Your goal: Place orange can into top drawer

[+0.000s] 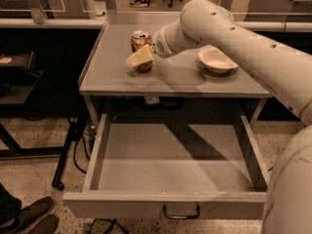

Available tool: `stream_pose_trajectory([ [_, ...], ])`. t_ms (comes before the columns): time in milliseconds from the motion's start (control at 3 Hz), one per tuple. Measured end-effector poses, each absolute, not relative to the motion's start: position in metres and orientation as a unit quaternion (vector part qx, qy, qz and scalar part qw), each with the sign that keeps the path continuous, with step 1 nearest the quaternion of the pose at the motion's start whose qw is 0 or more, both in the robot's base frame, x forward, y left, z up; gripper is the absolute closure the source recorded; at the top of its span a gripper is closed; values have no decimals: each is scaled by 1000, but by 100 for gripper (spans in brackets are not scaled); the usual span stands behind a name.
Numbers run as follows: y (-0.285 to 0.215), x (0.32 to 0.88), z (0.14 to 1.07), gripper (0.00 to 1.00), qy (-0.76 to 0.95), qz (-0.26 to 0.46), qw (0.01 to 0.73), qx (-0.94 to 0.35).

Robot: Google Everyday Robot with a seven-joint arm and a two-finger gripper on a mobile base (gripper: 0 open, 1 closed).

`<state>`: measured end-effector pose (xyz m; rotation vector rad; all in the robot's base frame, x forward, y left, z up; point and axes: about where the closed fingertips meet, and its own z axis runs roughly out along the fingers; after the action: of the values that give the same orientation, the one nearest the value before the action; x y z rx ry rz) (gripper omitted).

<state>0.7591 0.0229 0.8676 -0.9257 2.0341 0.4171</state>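
Observation:
The orange can [141,39] stands upright on the grey tabletop [170,79] left of its centre. My gripper [139,57] reaches in from the right at the can; its pale yellow tip lies across the can's front and covers its middle. The white arm [229,33] stretches over the right side of the table. The top drawer [165,204] is pulled fully out below the tabletop, with a bare flat bottom and a dark handle [181,212] on its front panel.
A shallow white bowl [217,60] sits on the tabletop right of the can, under the arm. A dark bench [19,77] stands to the left, a black stand leg and cables [66,155] beside the drawer, and shoes [27,218] at bottom left.

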Motion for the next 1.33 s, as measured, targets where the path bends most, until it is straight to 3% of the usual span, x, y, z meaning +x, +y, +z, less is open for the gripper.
stream_pose_trajectory([
  [333, 23, 759, 868, 49, 812, 166, 421, -369],
  [1000, 23, 759, 868, 96, 812, 166, 421, -369],
  [1333, 22, 757, 870, 100, 811, 165, 422, -370],
])
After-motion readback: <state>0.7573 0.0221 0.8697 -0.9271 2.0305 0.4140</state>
